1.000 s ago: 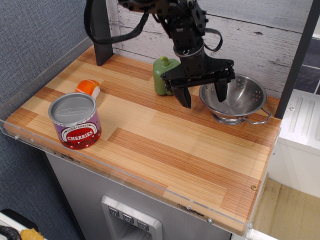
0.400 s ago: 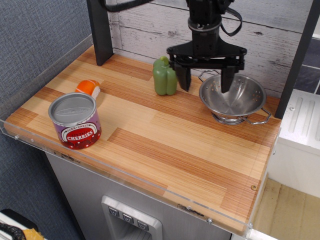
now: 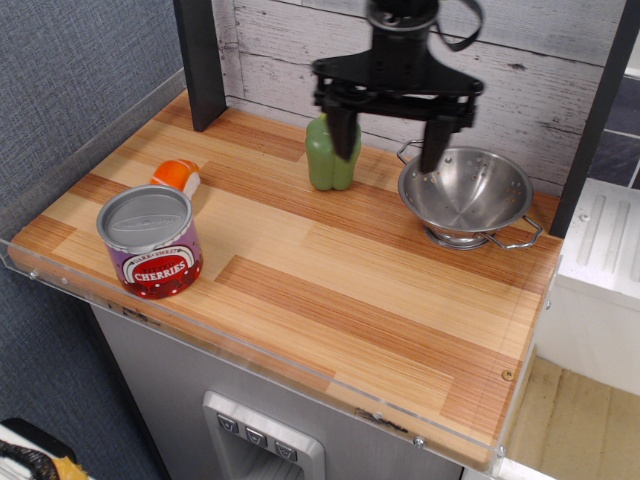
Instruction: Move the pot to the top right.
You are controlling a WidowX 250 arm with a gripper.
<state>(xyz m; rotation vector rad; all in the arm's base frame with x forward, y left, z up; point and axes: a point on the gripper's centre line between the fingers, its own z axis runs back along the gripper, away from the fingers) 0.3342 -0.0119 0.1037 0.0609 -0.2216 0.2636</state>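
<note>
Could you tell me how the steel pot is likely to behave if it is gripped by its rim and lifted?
The pot looks like thin rigid steel, so probably light. Its polished wall may slip between the fingers. Held at one edge, it would likely hang tilted.

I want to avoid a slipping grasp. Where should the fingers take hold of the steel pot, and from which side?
Probably the pot rim, from above: it stands upright and open, so one finger can go inside and one outside the thin wall. The near-left rim is free; the green pepper stands apart from it.

Pot (image 3: 468,196): shiny steel, perforated. Can (image 3: 150,241): silver top, red-purple label. Pepper (image 3: 329,160): green. Table (image 3: 330,290): striped wood. Gripper (image 3: 386,146): black.
</note>
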